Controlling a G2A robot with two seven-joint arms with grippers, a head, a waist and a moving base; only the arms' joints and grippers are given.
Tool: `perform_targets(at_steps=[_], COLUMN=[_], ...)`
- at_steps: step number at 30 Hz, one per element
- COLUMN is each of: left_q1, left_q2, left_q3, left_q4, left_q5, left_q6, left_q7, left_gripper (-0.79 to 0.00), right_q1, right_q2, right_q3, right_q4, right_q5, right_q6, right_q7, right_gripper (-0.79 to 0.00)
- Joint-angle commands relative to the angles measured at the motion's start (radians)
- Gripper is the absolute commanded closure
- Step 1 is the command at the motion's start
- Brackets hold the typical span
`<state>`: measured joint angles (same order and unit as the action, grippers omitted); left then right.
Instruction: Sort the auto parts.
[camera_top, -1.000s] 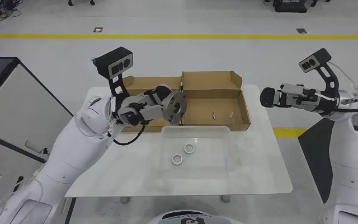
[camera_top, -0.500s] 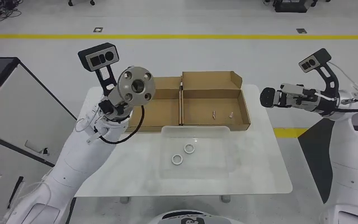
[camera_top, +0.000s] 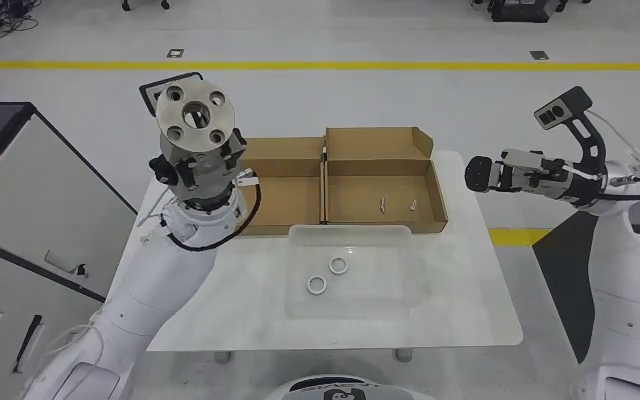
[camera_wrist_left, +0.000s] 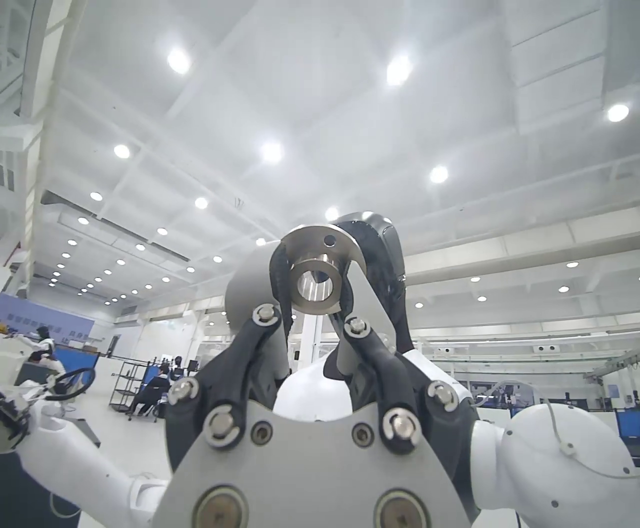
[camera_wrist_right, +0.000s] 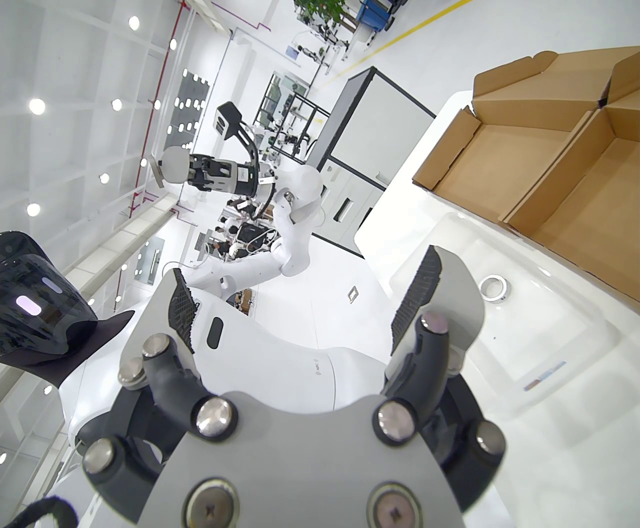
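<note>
A round metal flange with several holes is raised high above the table's back left corner, its flat face turned up at the top camera. My left gripper is shut on the flange's hub, pointing at the ceiling. My right gripper is open with nothing between its fingers, and hangs just off the table's right edge. Two metal rings lie in a clear tray. Small screws lie in the right cardboard box.
Two open cardboard boxes stand side by side at the back of the white table; nothing shows on the left box's visible floor. The clear tray sits just in front of them. A light grey cabinet stands left of the table.
My left arm has swung the flange from over the left box up and to the left, turning its face upward. The right arm has stayed still.
</note>
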<state>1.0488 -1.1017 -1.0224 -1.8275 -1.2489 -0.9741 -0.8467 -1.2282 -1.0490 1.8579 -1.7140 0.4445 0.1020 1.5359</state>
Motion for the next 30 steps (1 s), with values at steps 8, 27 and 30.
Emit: perform_targets(at_steps=[8, 27, 30], left_q1=[0.023, 0.034, 0.038], left_q2=[-0.035, -0.057, -0.065], left_q3=[-0.067, -0.055, -0.050], left_q4=[0.037, 0.055, 0.036], left_q5=[0.074, 0.232, 0.119], left_q6=[0.066, 0.049, 0.072], left_q7=[-0.066, -0.049, -0.072], left_gripper=[0.000, 0.000, 0.000], right_q1=[0.000, 0.000, 0.000], right_q2=[0.000, 0.000, 0.000], right_q3=[0.000, 0.000, 0.000], right_q4=[0.000, 0.000, 0.000], right_q5=[0.000, 0.000, 0.000], right_q6=[0.000, 0.000, 0.000], right_q7=[0.000, 0.000, 0.000], right_gripper=[-0.785, -0.785, -0.785])
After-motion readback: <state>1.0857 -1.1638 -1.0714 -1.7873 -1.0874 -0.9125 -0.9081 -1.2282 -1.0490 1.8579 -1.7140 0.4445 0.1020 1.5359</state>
